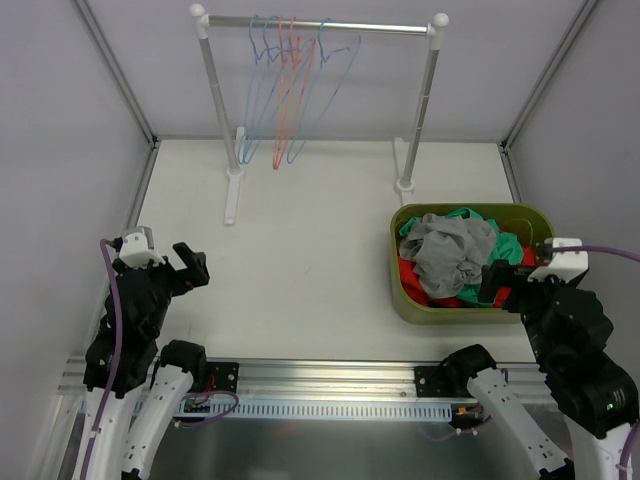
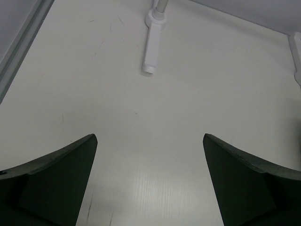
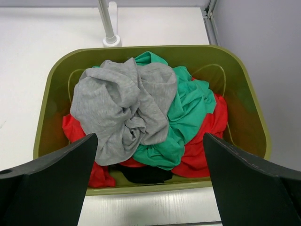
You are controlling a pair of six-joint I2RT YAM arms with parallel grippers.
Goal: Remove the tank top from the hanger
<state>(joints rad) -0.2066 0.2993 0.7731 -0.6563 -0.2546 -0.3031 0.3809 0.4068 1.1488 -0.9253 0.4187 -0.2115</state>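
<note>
The white tabletop (image 1: 300, 250) was matte and flat, with a few faint scuff marks showing in the left wrist view. Toward its far edge stood a white clothes rack (image 1: 320, 24), resting on two foot bars: the left foot (image 1: 233, 195) pointed toward the near side, and the right foot (image 1: 405, 184) was just beyond an olive-green bin (image 1: 408, 300). The bin sat on the right side, close to the near edge.

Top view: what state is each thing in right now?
White clothes rack: upright.
Blue and red wire hangers: hanging, bare.
Olive plastic bin: full of crumpled clothes, grey garment topmost.
Left gripper: open, empty.
Right gripper: open, empty, above the bin.
</note>
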